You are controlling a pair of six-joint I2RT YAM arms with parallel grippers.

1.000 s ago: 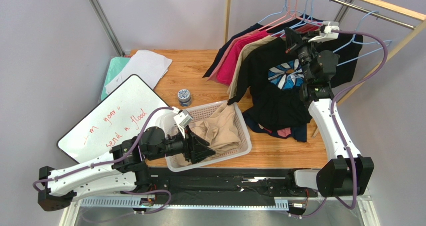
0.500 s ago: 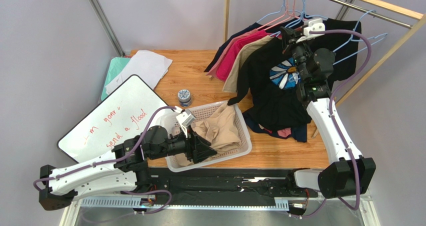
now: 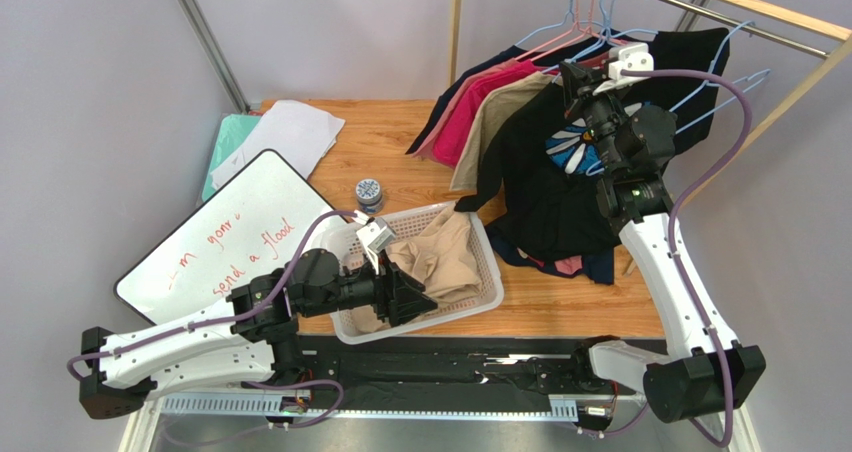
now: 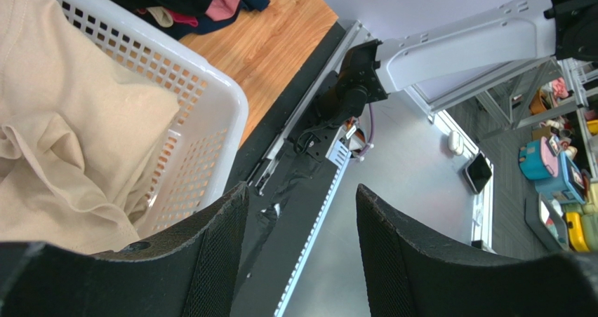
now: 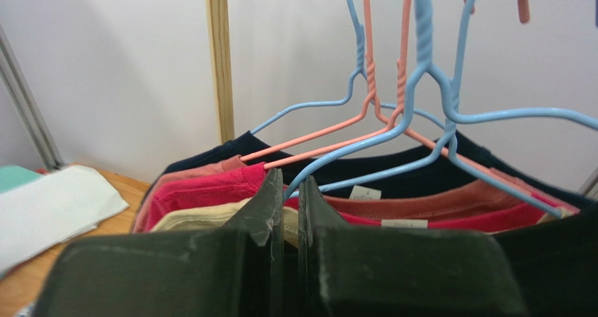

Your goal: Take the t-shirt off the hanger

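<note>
A black t-shirt (image 3: 550, 197) with a blue and white print (image 3: 572, 147) hangs at the front of the rack. My right gripper (image 3: 566, 78) is shut at its top edge, pinching black cloth. In the right wrist view a blue hanger (image 5: 365, 138) runs down to the tips of the right gripper (image 5: 290, 180); whether the wire is also pinched I cannot tell. Red, pink, beige and navy shirts (image 5: 210, 191) hang behind on pink and blue hangers. My left gripper (image 3: 415, 297) (image 4: 302, 191) stands open and empty over the near rim of the white basket (image 4: 224, 106).
A beige garment (image 3: 440, 257) lies in the basket (image 3: 492, 272). A whiteboard (image 3: 220, 232), papers (image 3: 285, 132) and a small tin (image 3: 369, 194) sit at the left. Loose clothes (image 3: 565, 264) lie under the rack. The wooden rail (image 3: 740, 12) crosses the top right.
My right gripper has shifted a little left and up, and the black t-shirt has swung and turned with it. The left arm has edged slightly right, still open.
</note>
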